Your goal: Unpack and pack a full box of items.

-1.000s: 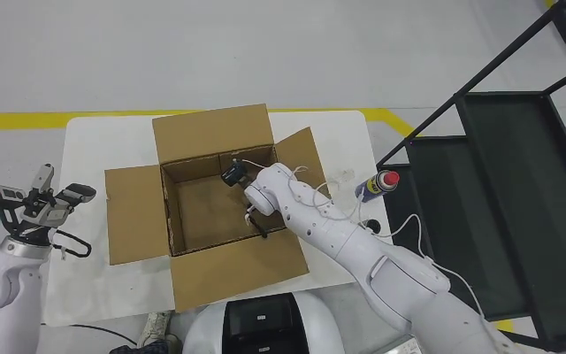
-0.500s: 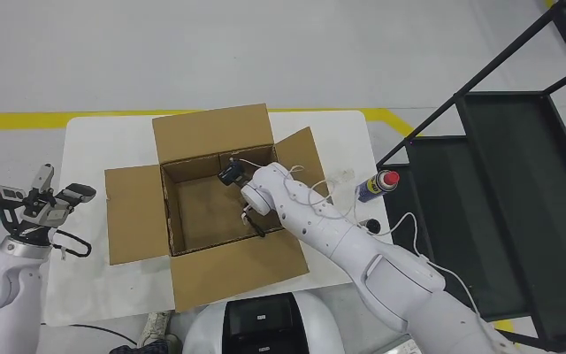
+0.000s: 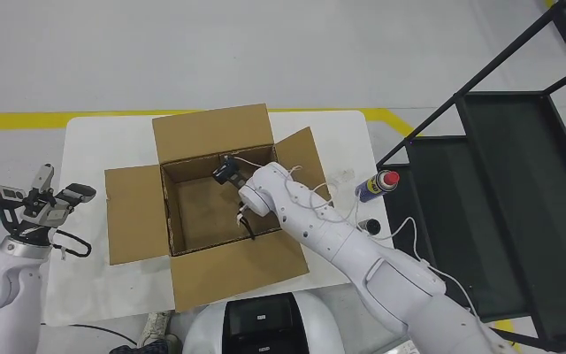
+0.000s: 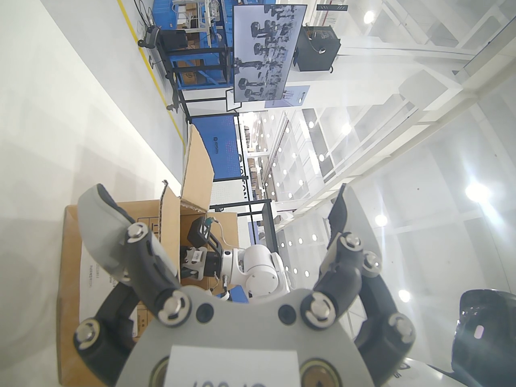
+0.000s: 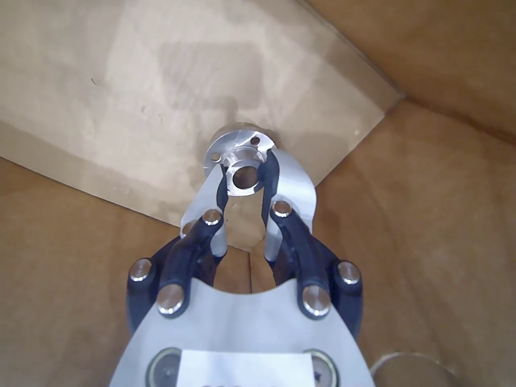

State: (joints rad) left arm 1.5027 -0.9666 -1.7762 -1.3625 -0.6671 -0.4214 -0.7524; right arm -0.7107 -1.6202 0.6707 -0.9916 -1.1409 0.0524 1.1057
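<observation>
Right gripper [image 5: 244,175] slightly farther left inside box [image 3: 212,133], tight around half-hidden metal flange [image 5: 238,148]; left gripper [image 4: 217,203] wide apart, empty.

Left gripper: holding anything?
No, the left gripper stands wide open beside the table, with nothing between its jaws.

Bright, even overhead light on table [image 3: 97,142]. Ceiling lamps [image 4: 477,192] flare and haze left wrist view; straight lines bow at edges. Box [image 5: 121,42] interior dimmer, soft shadows behind flange [image 5: 236,148].
</observation>
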